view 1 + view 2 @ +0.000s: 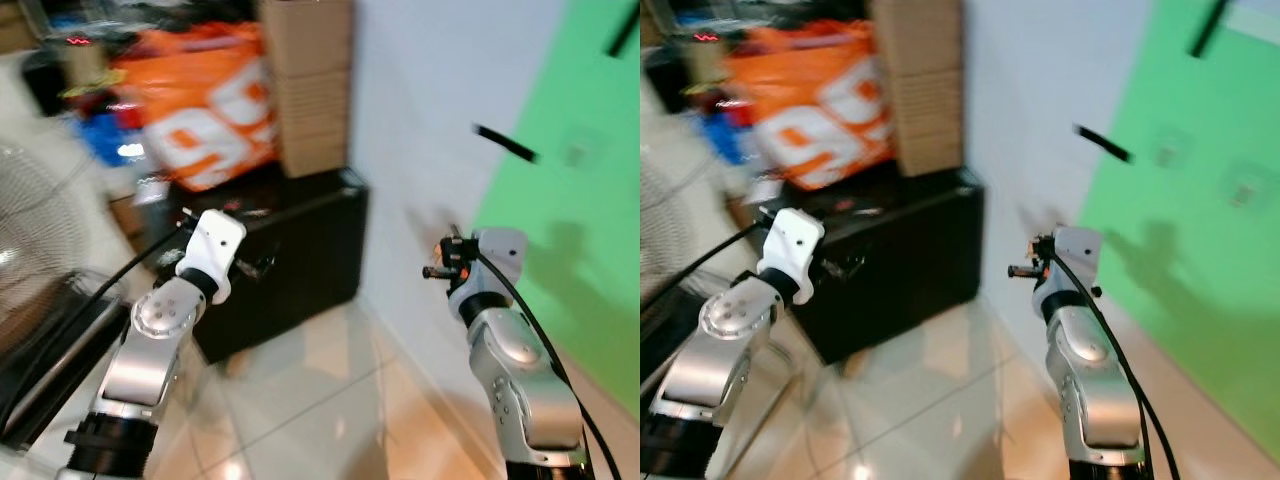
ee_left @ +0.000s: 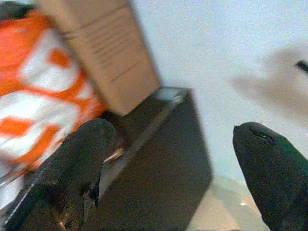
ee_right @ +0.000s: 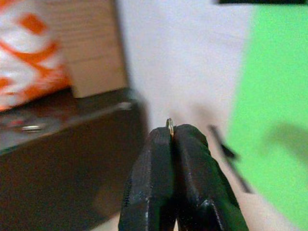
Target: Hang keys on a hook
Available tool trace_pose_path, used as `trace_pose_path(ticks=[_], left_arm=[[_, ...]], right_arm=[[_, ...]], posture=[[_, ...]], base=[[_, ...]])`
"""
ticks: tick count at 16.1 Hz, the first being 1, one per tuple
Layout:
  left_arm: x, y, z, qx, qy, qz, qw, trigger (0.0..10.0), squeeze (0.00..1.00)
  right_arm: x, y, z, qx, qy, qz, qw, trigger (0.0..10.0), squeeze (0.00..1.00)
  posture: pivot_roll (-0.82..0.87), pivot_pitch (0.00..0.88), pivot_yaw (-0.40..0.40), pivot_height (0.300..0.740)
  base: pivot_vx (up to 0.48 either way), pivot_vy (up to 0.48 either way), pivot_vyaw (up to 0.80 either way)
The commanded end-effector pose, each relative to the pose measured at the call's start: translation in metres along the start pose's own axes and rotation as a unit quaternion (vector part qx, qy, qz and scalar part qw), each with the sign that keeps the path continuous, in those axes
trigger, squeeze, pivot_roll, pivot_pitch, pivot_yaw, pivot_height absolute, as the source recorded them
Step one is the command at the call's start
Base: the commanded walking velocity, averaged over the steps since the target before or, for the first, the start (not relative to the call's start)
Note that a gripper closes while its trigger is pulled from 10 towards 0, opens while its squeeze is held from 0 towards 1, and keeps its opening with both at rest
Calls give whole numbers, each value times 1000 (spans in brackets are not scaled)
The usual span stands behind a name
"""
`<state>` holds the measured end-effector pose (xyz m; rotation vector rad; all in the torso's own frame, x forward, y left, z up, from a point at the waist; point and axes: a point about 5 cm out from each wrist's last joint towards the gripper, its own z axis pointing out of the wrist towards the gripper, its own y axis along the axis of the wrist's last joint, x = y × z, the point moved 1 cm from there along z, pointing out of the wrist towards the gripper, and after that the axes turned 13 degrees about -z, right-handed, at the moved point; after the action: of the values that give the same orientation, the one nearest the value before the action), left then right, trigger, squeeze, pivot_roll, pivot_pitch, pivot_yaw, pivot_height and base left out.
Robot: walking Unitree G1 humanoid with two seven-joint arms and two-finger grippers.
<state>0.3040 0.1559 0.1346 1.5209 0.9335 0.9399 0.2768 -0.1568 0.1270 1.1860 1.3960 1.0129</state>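
Right gripper (image 3: 172, 132) pinched fully together, pads (image 3: 154, 168) meeting with no gap; a thin sliver of metal, likely the key ring (image 3: 169, 123), poking out at the very tip between them. Rest of the keys not made out. Held at chest height, raised in front of the white wall (image 1: 420, 120).

Left gripper (image 2: 173, 159) spread wide, nothing between the fingers (image 2: 79, 159), nothing touched. Pointed toward the black case (image 1: 290, 260), moving.

Beyond the closed jaws: white wall straight ahead, green panel (image 1: 580, 200) off to the outer side of the right arm. Just right of the jaws, a short dark bar (image 1: 505, 143) with a piece jutting out near the white-green seam, probably the hook; too blurred to be sure. Long axis of that bar tilted, running roughly along the wall. Second dark bar (image 1: 622, 35) higher on the green, well apart.

Right arm clearly nearer to the bar, left arm well apart from it. Judged: carry phase, ring not yet at hook. Next move likely right and forward, ring opening to be lined up across the bar's free end.

Farther off to the left gripper's side: cardboard box (image 1: 310, 80) stacked on the case, orange bag (image 1: 205, 100) beside it, wire fan guard (image 1: 40, 230) at the edge. Whole scene motion-blurred.
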Motion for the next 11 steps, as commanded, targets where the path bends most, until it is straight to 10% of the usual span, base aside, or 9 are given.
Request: trace_pose_path(ticks=[1,11], left_arm=[[3,1,-1,1,-3,1,1000,10000,0],[1,-2,-7,18,-65,6,998,10000,0]], right_arm=[[2,3,2,-7,6,1,1000,10000,0],[2,1,-5,-9,15,5,1000,10000,0]], posture=[[-41,0,39,740],[-38,0,35,740]], base=[[330,0,-800],[317,0,-800]])
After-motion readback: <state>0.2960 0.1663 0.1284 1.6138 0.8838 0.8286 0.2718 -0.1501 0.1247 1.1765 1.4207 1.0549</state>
